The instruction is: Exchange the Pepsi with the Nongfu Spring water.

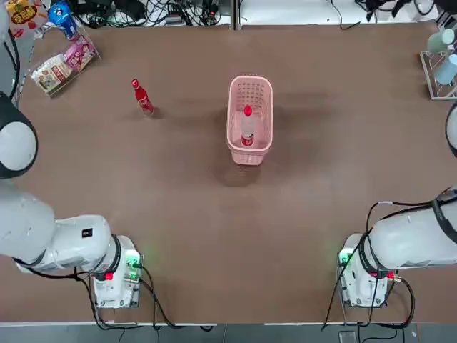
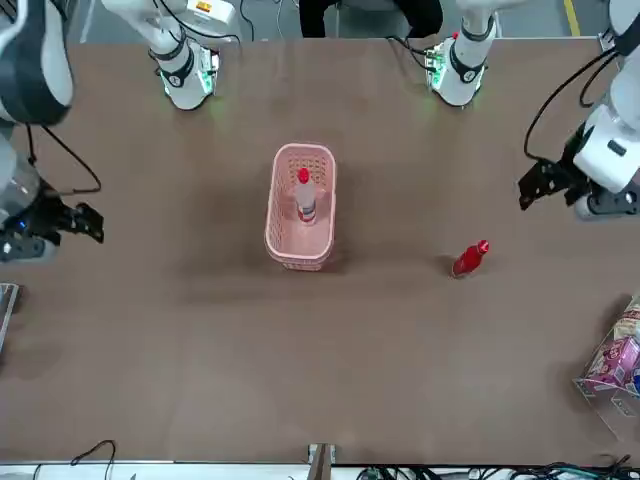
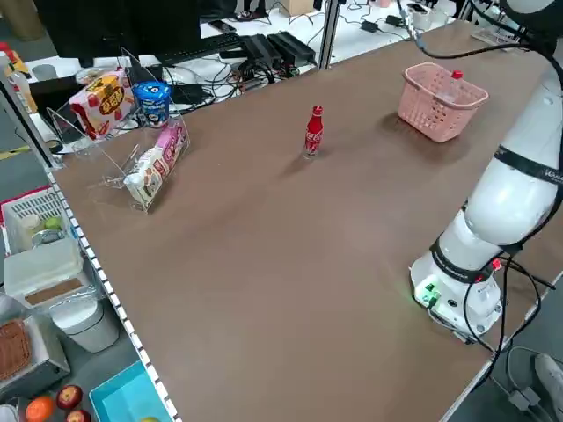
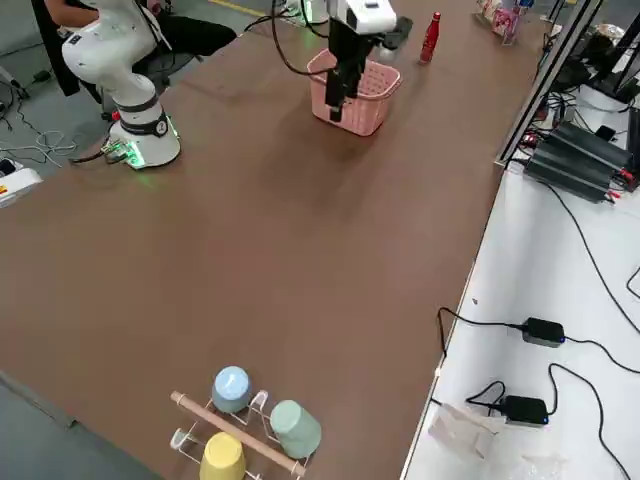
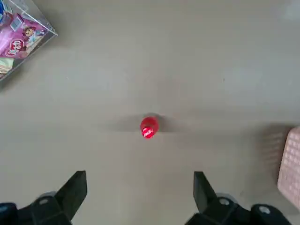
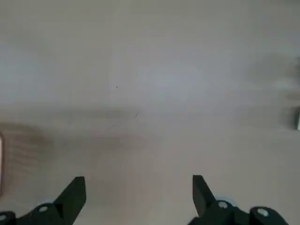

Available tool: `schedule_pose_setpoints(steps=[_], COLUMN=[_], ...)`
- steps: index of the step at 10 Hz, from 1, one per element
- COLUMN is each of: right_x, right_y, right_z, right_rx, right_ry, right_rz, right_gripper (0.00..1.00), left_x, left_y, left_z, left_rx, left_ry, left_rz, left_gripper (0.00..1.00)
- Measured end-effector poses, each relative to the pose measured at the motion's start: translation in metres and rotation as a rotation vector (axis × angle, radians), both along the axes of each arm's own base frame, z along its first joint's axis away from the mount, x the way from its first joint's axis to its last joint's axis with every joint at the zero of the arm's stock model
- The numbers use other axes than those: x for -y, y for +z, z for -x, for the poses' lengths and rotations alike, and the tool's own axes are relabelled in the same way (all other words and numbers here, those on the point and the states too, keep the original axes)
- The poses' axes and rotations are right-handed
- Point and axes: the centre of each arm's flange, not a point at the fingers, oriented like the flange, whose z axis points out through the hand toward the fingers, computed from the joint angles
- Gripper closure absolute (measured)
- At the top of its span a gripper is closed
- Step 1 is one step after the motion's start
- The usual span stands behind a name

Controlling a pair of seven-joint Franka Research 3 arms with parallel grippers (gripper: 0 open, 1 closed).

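Red all over, the Pepsi [image 1: 141, 96] stands upper left on the table; the Nongfu Spring water [image 1: 247, 127] sits in the pink basket [image 1: 250, 88] (centre). Left gripper [image 5: 140, 190] and right gripper [image 6: 139, 193] hover spread, empty. Nothing looks started; next, I'd guess, a descent onto one bottle.

a robotics lab or test workshop: a broad brown table [image 1: 214, 236] with two white robot arms bolted at its edge, their bases [image 1: 114, 279] lit green. tangled cables and power bricks [image 4: 545, 330] lie along its borders, beside aluminium framing [image 3: 330, 31]. props stand about: a clear snack rack [image 3: 132, 149], a cup rack [image 4: 240, 430], storage bins [image 3: 40, 264].
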Motion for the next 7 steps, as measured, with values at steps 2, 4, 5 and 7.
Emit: schedule_pose_setpoints(steps=[2,4,5,7], right_x=[-0.013,-0.013,-0.012,-0.005], right_y=[0.046,0.049,0.049,0.052], right_z=[0.029,0.031,0.03,0.029], right_rx=[-0.001,0.003,0.009,0.021], right_ry=[-0.054,-0.057,-0.051,-0.045], right_rz=[-0.051,-0.055,-0.055,-0.051], right_gripper=[0.0,0.0,0.0,0.0], left_x=[0.002,0.0,0.0,0.0], left_y=[0.02,0.021,0.02,0.019], left_z=[0.012,0.014,0.014,0.014], left_rx=[0.01,0.005,0.004,0.002], left_ry=[-0.042,-0.046,-0.046,-0.046], left_rz=[-0.01,-0.012,-0.012,-0.01], left_gripper=[0.0,0.0,0.0,0.0])
